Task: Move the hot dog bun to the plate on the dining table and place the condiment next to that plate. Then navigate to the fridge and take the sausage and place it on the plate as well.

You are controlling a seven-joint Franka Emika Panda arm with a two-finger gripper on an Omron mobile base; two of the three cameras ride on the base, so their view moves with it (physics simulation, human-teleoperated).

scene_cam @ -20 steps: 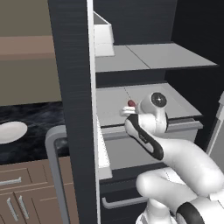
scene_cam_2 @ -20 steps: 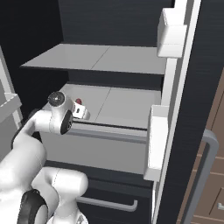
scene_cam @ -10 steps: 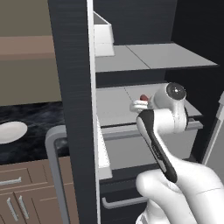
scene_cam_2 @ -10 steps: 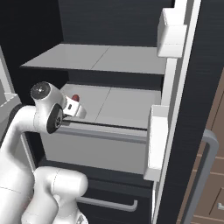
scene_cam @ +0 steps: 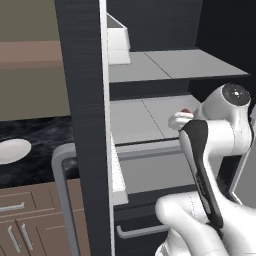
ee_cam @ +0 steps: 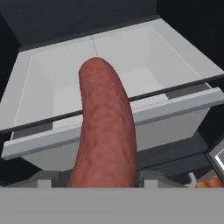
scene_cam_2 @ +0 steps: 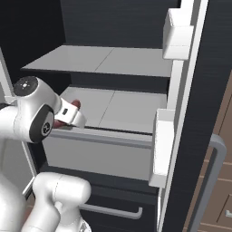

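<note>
Inside fridge (scene_cam_2: 136, 63), end effector (ee_cam: 103, 179) grips sausage (ee_cam: 105, 131); fingertips hidden

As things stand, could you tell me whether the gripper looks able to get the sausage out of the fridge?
Probably yes: the gripper is already shut on the sausage, the fridge doors stand open, and nothing blocks the way back over the open drawer.

Open fridge (scene_cam_2: 113, 27): lower shelf (scene_cam: 145, 117) bare to the left and far back. Upper shelf (scene_cam_2: 104, 61) limits headroom above. Drawer (ee_cam: 131, 118) front blocks below; door bins (scene_cam_2: 163, 149) narrow the right side.
</note>
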